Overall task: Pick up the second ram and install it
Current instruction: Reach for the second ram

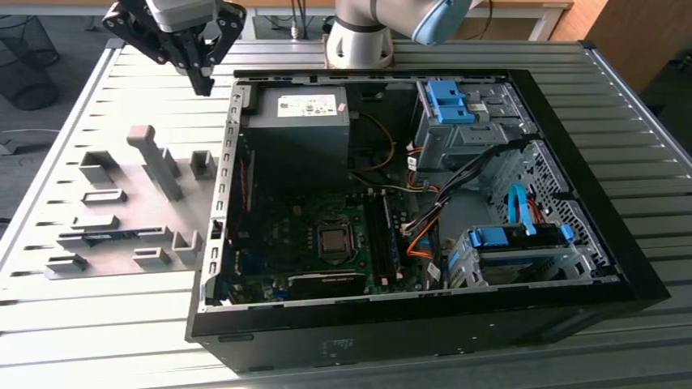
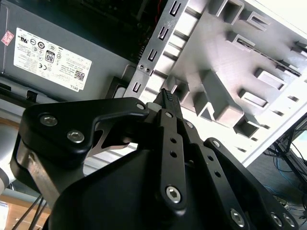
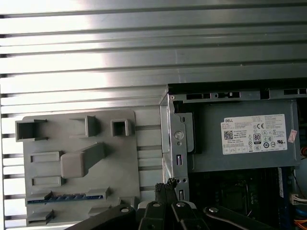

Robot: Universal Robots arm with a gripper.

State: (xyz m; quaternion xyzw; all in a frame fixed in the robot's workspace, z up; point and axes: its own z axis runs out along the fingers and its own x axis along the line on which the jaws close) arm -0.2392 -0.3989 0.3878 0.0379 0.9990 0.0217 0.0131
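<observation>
Exterior view: hand [image 1: 203,84], seemingly closed, hovers well apart from second ram [image 1: 108,236].

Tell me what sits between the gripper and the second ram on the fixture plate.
In the exterior view, a tall grey block holder stands on the grey plate between the gripper and the second ram.

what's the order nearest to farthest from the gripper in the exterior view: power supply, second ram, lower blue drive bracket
1. power supply, in the case corner by the gripper
2. second ram, in the grey tray, exterior view's left
3. lower blue drive bracket, case's far side, exterior view's right
</observation>
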